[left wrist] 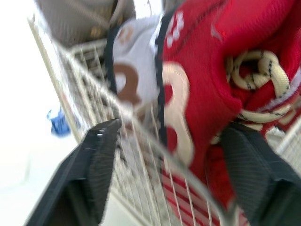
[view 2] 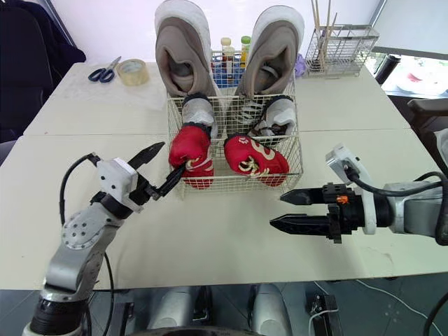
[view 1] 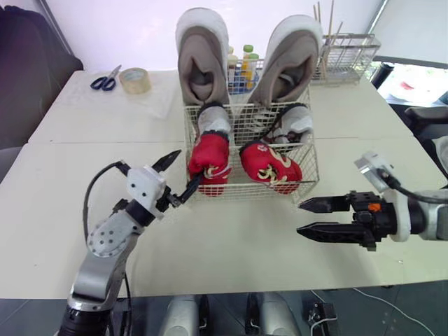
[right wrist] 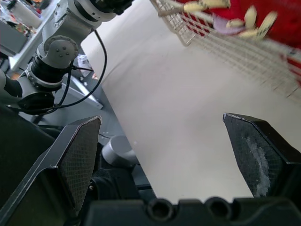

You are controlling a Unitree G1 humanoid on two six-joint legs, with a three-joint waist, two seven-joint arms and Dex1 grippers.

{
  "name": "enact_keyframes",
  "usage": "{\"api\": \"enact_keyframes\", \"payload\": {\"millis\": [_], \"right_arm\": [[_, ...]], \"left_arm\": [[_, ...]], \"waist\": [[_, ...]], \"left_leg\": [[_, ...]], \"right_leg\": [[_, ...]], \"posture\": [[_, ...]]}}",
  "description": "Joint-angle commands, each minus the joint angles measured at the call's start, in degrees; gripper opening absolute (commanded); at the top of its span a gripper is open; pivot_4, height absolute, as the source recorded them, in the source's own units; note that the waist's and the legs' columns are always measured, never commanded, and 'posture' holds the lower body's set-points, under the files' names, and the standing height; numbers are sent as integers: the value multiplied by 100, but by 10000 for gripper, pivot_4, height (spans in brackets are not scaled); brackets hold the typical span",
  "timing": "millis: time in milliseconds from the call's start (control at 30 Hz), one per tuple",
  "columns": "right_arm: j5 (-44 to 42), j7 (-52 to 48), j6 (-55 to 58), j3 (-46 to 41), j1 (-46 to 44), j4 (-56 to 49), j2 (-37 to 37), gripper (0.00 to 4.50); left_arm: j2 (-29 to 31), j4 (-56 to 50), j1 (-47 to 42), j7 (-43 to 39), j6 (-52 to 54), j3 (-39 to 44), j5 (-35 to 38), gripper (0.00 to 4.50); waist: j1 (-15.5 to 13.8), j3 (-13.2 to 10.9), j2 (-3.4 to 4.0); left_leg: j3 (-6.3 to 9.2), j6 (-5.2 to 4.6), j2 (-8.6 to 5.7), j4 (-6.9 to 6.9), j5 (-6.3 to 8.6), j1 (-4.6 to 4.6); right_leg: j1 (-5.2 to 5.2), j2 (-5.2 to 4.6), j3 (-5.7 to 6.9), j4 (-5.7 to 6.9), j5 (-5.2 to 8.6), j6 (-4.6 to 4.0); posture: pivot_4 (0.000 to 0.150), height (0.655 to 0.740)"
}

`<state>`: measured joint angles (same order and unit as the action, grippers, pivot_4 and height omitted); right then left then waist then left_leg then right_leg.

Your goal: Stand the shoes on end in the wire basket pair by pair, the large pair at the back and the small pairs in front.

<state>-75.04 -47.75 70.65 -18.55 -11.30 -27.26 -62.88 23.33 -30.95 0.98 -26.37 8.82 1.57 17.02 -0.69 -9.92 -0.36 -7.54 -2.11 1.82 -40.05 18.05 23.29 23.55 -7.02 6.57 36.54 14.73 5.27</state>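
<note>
six shoes stand on end in the white wire basket (view 1: 245,190) at the centre of the left eye view, on the cream table (view 1: 231,245): two large beige shoes (view 1: 203,59) at the back, two small grey-and-white shoes (view 1: 213,120) in the middle and two small red shoes (view 1: 269,166) in front. the left pincer (view 1: 187,168) is spread wide at the basket's left front corner, its lower tip at the edge of the left red shoe; whether it touches, i cannot tell. the right pincer (view 1: 299,217) hangs wide open over bare table at lower right, apart from the basket. blue-handled scissors (view 1: 105,81) and a roll of tape (view 1: 134,80) lie at upper left.

in the left wrist view the black fingers (left wrist: 89,174) straddle the basket's wire wall, with a red shoe and its cream laces (left wrist: 256,77) between them.

in the right wrist view the fingers (right wrist: 80,160) gape with table between them, and the basket's corner sits at upper right.
</note>
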Motion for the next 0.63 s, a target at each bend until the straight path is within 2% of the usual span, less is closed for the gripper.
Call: {"api": "enact_keyframes", "payload": {"millis": [33,233,367,400,500,633], "right_arm": [[116,-111,-210,23,110,-72,108,45000],[869,-464,-715,357,395,263,283,45000],[1399,-787,-1055,397,586,761,266,45000],[1579,-864,-1197,417,602,963,277,45000],[1962,-1047,-1476,494,603,1360,308,45000],[2253,-1194,-1665,580,445,1576,337,45000]], "left_arm": [[190,-652,352,52,327,421,235,33233],[416,-1684,871,501,1440,1347,959,33233],[427,-2084,1571,873,1634,2174,506,33233],[317,-2127,1792,995,1813,2342,611,33233],[153,-2086,2217,1104,2103,2486,698,33233],[161,-1756,2384,820,2122,2294,763,33233]], "waist": [[-1,0,-1],[-10,-1,-1],[3,0,-1],[-1,0,-1],[-8,0,0],[-26,0,-1]], "left_leg": [[0,0,0,0,0,0],[4,-4,-1,0,3,3],[2,-3,-2,0,2,3],[1,-3,-2,0,3,3],[-1,-3,-3,0,3,3],[1,-20,-3,-2,14,3]], "right_leg": [[-1,1,0,-1,0,0],[-5,1,1,-16,0,1],[-11,5,0,-30,-3,5],[-11,10,0,-30,-4,6],[-12,11,0,-31,-4,6],[-12,11,1,-33,1,-3]], "posture": [[1500,7400],[1500,7400],[1500,7400],[1500,7400],[1500,7400],[1500,7400]]}}
